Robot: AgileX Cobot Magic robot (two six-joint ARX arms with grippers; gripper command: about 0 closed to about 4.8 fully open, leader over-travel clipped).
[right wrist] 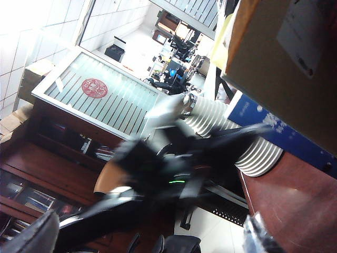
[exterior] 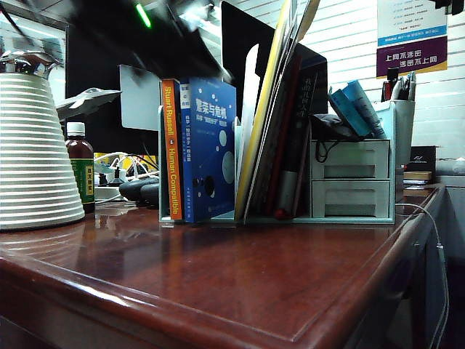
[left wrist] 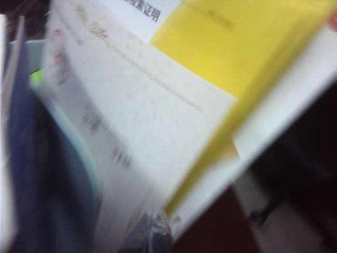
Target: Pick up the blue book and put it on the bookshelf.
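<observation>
1. Exterior view only: the bare bench [exterior: 240, 283] lies nearest; behind it the blue book [exterior: 211, 149] stands upright in the bookshelf [exterior: 240, 217], beside the orange-spined book [exterior: 171, 149].
2. Left claw, clenched, is a blur above the books.
3. Right wrist view only: right claw [right wrist: 147, 234] released, off the bench.

Left arm [exterior: 145, 29]: black, motion-blurred, with a small green light.
Left gripper [left wrist: 152, 234]: grey, blurred fingertips.
Right gripper [right wrist: 152, 237]: dark fingers [right wrist: 31, 237] with grey, textured pads.
</observation>
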